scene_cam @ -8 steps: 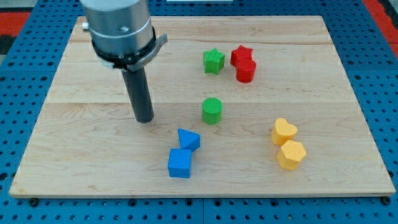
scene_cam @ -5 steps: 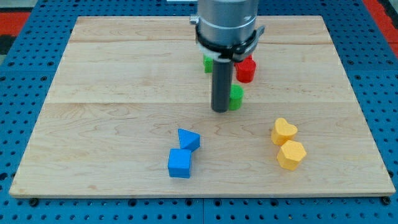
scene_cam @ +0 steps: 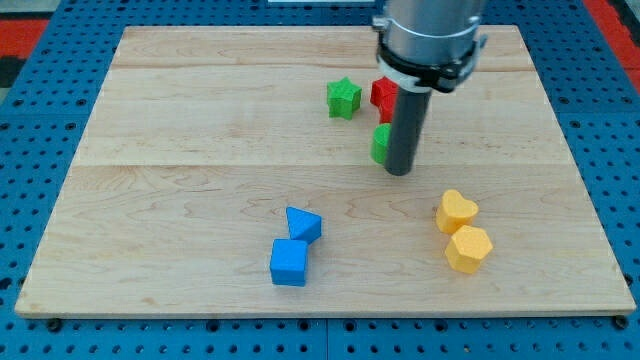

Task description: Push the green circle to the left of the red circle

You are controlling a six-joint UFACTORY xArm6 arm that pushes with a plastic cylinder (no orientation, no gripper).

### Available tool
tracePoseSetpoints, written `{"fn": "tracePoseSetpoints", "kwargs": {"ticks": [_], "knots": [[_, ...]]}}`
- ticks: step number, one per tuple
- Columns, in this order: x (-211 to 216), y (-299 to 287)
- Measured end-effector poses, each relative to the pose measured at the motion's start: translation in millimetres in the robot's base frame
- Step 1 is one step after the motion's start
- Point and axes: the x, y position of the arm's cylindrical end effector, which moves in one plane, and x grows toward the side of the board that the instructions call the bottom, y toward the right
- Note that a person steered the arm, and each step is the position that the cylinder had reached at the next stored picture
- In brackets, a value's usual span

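Note:
The green circle (scene_cam: 380, 144) sits right of the board's middle, mostly hidden behind my rod; only its left edge shows. My tip (scene_cam: 399, 170) rests on the board at the green circle's lower right, touching or almost touching it. The red circle is hidden behind the rod; only a sliver of red (scene_cam: 386, 113) shows just above the green circle. The red star (scene_cam: 383, 92) lies above that, partly covered by the arm. The green star (scene_cam: 343, 97) lies to the left of the red star.
A blue triangle-like block (scene_cam: 303, 224) and a blue cube (scene_cam: 289, 262) lie at the lower middle. Two yellow blocks, a heart (scene_cam: 456, 211) and a hexagon-like one (scene_cam: 468, 248), lie at the lower right. The wooden board (scene_cam: 150, 200) sits on a blue pegboard.
My tip swept from the board's left across to the right of the green circle. The green circle moved up and right, close under the red blocks.

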Motion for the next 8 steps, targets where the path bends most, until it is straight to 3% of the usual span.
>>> {"fn": "tracePoseSetpoints", "kwargs": {"ticks": [2,5,6,7,8], "knots": [[17,-12],[-43,-24],[-30,-23],[-23,-58],[-47,-113]]}}
